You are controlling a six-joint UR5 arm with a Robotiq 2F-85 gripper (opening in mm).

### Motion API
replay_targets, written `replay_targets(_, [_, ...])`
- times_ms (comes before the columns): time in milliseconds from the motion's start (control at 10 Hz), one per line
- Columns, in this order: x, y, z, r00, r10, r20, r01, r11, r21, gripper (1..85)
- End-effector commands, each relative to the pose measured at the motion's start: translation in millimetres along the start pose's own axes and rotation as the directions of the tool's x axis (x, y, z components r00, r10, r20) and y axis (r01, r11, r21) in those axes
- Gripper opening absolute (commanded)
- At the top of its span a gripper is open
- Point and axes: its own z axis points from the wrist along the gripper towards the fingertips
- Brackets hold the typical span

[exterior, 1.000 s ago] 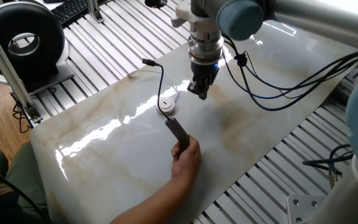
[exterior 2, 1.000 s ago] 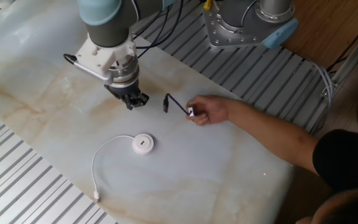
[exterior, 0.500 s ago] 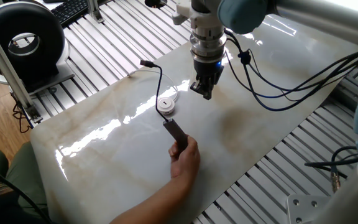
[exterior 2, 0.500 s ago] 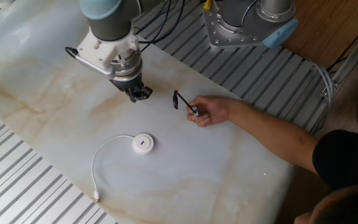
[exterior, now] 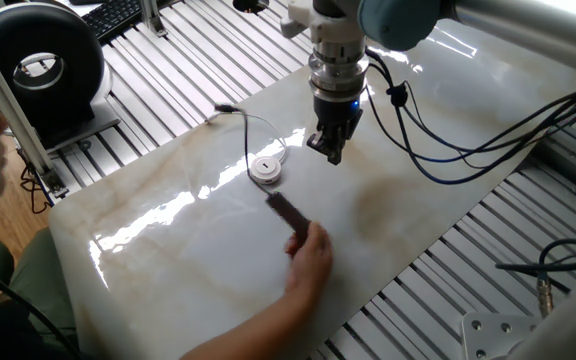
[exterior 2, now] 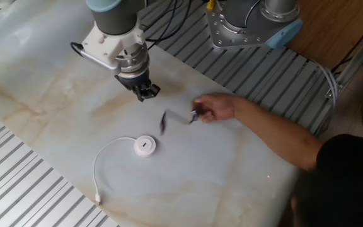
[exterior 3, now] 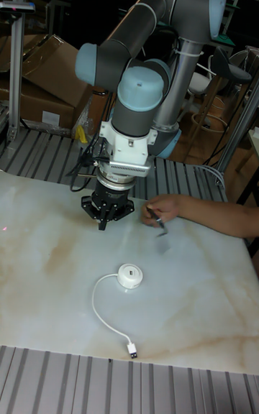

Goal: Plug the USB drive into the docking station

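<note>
The docking station [exterior: 266, 168], a small white round puck, lies flat on the marble table; its thin pale wire [exterior 2: 99, 165] loops off to a small plug. A person's hand [exterior 2: 214, 108] holds the USB drive [exterior: 286, 210], a slim dark grey bar, just in front of the puck and apart from it. The drive is motion-blurred in the other fixed view [exterior 2: 164, 122] and small in the tall fixed view [exterior 3: 160, 221]. My gripper [exterior: 330, 150] hangs low over the table beside the puck, fingers together, holding nothing. It also shows from the other side [exterior 2: 147, 94] and head-on [exterior 3: 103, 222].
The person's forearm [exterior 2: 276, 135] reaches across the table's corner. Black cables [exterior: 438, 150] trail from my wrist. Slatted metal [exterior: 168, 70] surrounds the marble slab [exterior: 168, 240]. A black ring-shaped device [exterior: 38, 60] stands at the far left, the arm's base [exterior 2: 251, 22] at the near right.
My gripper has shifted a little sideways, away from the puck. The hand has swung the USB drive's cable end, and the drive is blurred with motion.
</note>
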Motion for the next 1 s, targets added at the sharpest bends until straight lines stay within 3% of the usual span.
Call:
replay_targets(0, [2.4, 6.5, -4.6, 1.000, 0.012, 0.012, -0.012, 1.000, -0.020, 8.3])
replay_targets(300, [2.9, 10.1, -6.5, 1.000, 0.008, 0.019, -0.007, 0.999, -0.034, 12.0])
replay_targets(500, [7.1, 2.5, -5.7, 1.000, -0.008, 0.010, 0.008, 1.000, -0.018, 22.0])
replay_targets(900, [8.3, -4.8, -5.2, 1.000, -0.027, 0.007, 0.027, 1.000, 0.005, 30.0])
